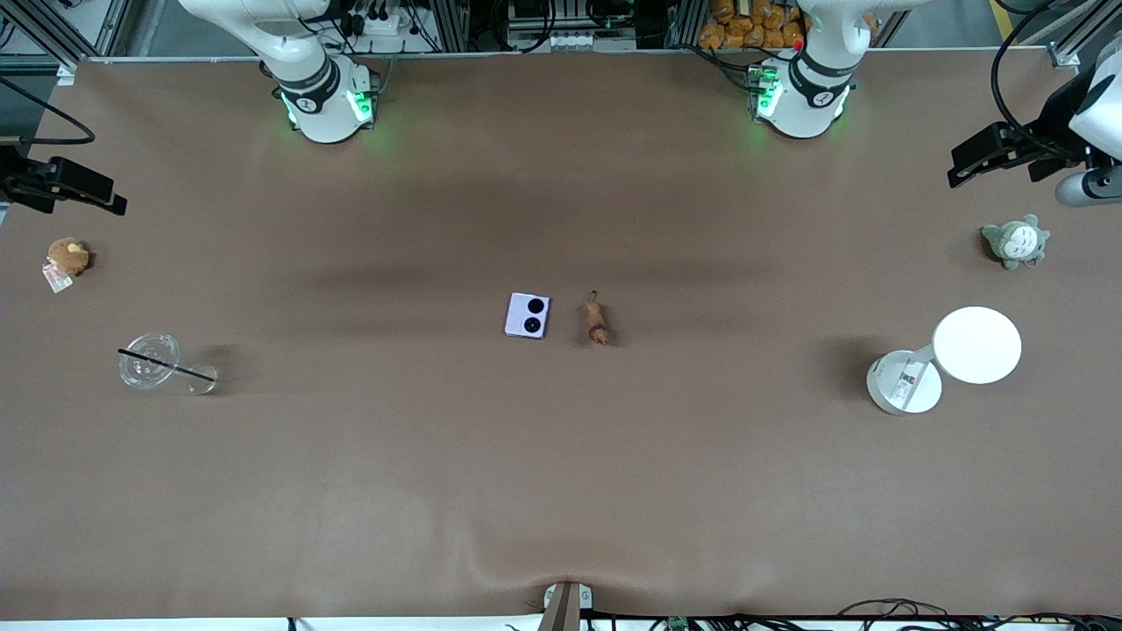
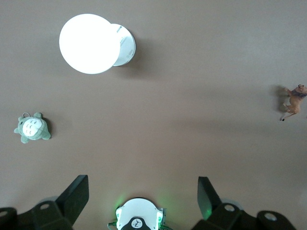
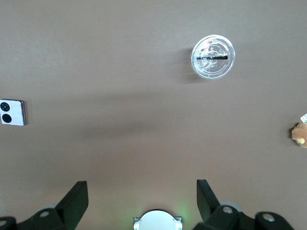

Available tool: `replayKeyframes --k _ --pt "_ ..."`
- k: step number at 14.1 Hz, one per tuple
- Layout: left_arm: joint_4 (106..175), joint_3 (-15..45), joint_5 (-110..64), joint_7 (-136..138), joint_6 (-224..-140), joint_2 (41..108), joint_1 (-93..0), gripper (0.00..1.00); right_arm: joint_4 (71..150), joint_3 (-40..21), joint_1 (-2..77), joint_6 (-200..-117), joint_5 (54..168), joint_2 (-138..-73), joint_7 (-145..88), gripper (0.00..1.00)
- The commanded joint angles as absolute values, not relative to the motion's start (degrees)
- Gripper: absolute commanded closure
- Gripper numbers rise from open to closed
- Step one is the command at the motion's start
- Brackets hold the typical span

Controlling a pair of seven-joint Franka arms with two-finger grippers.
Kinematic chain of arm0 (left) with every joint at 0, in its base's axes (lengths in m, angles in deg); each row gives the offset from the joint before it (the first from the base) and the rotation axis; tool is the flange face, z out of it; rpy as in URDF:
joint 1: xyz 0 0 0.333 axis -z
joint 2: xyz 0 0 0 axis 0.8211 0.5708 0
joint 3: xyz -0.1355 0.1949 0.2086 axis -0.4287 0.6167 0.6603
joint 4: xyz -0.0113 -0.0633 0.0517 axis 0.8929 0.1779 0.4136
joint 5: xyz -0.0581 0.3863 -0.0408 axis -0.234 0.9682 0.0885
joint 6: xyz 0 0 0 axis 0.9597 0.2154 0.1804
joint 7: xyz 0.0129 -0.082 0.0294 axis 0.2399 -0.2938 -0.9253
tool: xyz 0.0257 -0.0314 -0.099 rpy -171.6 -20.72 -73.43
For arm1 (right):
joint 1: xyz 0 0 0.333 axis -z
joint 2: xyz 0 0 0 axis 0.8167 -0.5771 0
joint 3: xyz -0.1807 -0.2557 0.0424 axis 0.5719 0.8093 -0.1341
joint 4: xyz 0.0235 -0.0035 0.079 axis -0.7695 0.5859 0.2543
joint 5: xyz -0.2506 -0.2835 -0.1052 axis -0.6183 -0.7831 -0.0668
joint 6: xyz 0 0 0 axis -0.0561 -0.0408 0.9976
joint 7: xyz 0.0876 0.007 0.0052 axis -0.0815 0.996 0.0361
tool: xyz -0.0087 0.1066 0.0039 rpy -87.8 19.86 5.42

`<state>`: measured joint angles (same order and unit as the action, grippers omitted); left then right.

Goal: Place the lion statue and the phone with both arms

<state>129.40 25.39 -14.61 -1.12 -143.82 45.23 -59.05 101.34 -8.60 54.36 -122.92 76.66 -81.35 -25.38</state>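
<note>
You've got the phone (image 1: pixel 528 315) and lion statue (image 1: pixel 597 321) side by side mid-table, apart, statue toward left arm's end. Left gripper (image 2: pixel 143 194) and right gripper (image 3: pixel 142 194) hang high w/ fingers spread, holding nothing.

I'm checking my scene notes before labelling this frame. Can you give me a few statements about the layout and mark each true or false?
1. The phone and the lion statue lie side by side mid-table, apart. True.
2. The left gripper is shut on the lion statue. False: it is open and holds nothing.
3. The right gripper is open. True.
4. The grey-green plush sits on the white lamp. False: it sits on the table, farther from the front camera than the lamp.
</note>
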Motion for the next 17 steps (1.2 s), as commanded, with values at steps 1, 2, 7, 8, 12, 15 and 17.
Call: replayKeyframes --k 1,2,7,8,12,15,17 --pt "127.65 25.33 -15.77 -0.81 -142.26 46.31 -59.24 0.00 100.79 -8.45 53.96 -122.22 77.24 -81.06 -24.32 0.00" --pt "127.74 25.33 -15.76 -0.81 -142.18 46.31 -59.24 0.00 100.79 -8.45 54.05 -122.22 77.24 -81.06 -24.32 0.00" --pt "128.09 25.24 -15.76 -1.16 -142.09 46.39 -59.15 0.00 100.96 -8.36 54.23 -122.13 77.24 -81.06 -24.32 0.00" --pt "128.09 25.24 -15.76 -1.25 -141.91 46.39 -59.06 0.00 100.96 -8.36 54.23 -122.05 77.24 -81.06 -24.32 0.00" --pt "128.27 24.27 -15.76 -3.00 -141.74 46.39 -59.06 0.00 100.96 -8.36 54.23 -122.13 77.24 -81.06 -24.32 0.00" --pt "128.36 24.18 -15.76 -3.35 -141.65 46.39 -59.06 0.00 100.96 -8.36 54.58 -122.13 77.24 -81.15 -24.32 0.00" --pt "128.27 24.18 -15.68 -3.36 -141.47 46.66 -59.06 0.00 100.87 -8.28 54.58 -122.22 77.24 -81.07 -24.41 0.00"
